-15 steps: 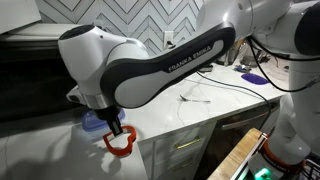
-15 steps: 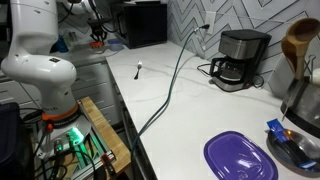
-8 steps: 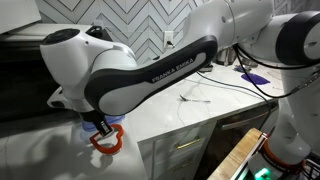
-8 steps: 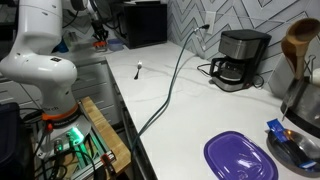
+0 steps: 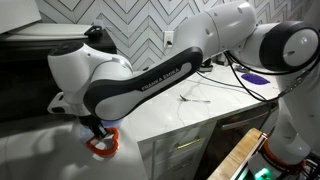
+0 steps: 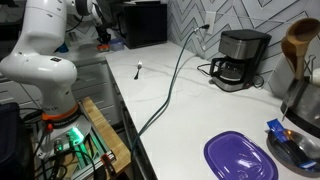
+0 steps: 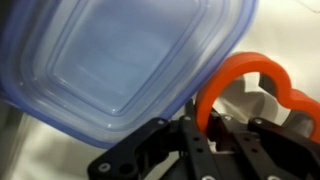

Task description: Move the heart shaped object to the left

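The heart shaped object (image 5: 101, 146) is a red-orange hollow ring low over the white counter at its front left corner. My gripper (image 5: 98, 131) is shut on its rim. In the wrist view the orange ring (image 7: 245, 78) sits pinched between my black fingers (image 7: 202, 128), right beside the blue translucent container (image 7: 120, 60). In an exterior view the gripper (image 6: 99, 33) shows small and far, with the heart barely visible under it.
The blue container (image 5: 106, 127) lies under the arm next to the heart. A metal utensil (image 5: 193, 98) and a cable lie mid-counter. A purple flat object (image 6: 240, 156) and a coffee maker (image 6: 240, 58) stand at the other end.
The arm has swung left with the heart held in the gripper, bringing it down close to the counter's left corner by the blue container.
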### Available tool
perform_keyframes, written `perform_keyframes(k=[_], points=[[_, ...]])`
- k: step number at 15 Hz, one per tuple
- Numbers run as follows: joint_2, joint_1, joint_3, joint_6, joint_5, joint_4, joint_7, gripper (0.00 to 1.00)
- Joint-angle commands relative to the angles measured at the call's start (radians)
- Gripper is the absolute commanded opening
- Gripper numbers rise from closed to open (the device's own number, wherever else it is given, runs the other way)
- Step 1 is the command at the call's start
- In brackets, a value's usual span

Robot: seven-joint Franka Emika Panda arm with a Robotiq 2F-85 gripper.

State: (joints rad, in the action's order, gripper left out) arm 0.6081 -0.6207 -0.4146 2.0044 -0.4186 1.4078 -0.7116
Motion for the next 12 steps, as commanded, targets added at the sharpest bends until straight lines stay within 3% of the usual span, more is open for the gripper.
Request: perform_keyframes(k=[1, 2, 4, 11, 12], points=[[0.040, -0.009, 0.009, 0.007, 0.033, -0.030, -0.074, 0.03], [0.042, -0.010, 0.009, 0.008, 0.039, -0.035, -0.080, 0.36], [0.035, -0.015, 0.011, 0.004, 0.045, -0.044, -0.082, 0.44], [-0.038, -0.028, 0.012, -0.050, 0.089, -0.062, -0.033, 0.96], [-0.057, -0.028, 0.017, -0.059, 0.098, -0.059, -0.009, 1.00]])
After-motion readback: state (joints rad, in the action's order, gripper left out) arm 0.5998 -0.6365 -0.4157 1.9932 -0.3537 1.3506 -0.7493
